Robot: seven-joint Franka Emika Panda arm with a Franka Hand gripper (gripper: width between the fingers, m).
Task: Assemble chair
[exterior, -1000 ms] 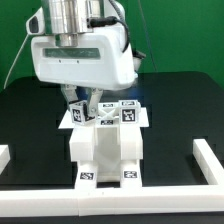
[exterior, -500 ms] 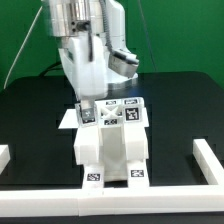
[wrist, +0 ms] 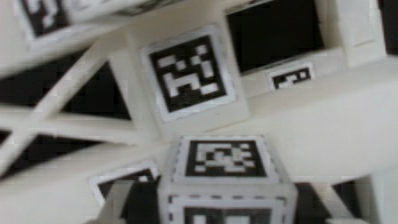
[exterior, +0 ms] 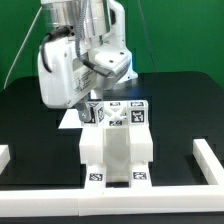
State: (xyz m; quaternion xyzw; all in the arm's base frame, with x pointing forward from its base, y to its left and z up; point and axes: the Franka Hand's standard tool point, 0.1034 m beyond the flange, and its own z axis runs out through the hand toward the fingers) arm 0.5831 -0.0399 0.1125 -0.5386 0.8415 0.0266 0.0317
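The claw is seen at the upper rear edge of the chair, on the side toward the exterior view's left. Its fingers are pressed down among the tagged white pieces there, but most of them is hidden by the tilted arm body, and the claw is gripping a tagged block. In the wrist view blurred white surfaces are shown: a tagged block close to the camera, and a larger square tag on a slanted white panel behind it; a dark finger pad is seen on each side of the near block.

The chair is stood on the black worktop, near the middle of it. It is built of chunky white slabs, with two legs pointed toward the camera and a small tag on each leg end. Further tags are carried on its top face.

A white border rail is laid on the worktop well apart from the chair, toward the exterior view's right, and the end of another rail is seen at the exterior view's left edge.
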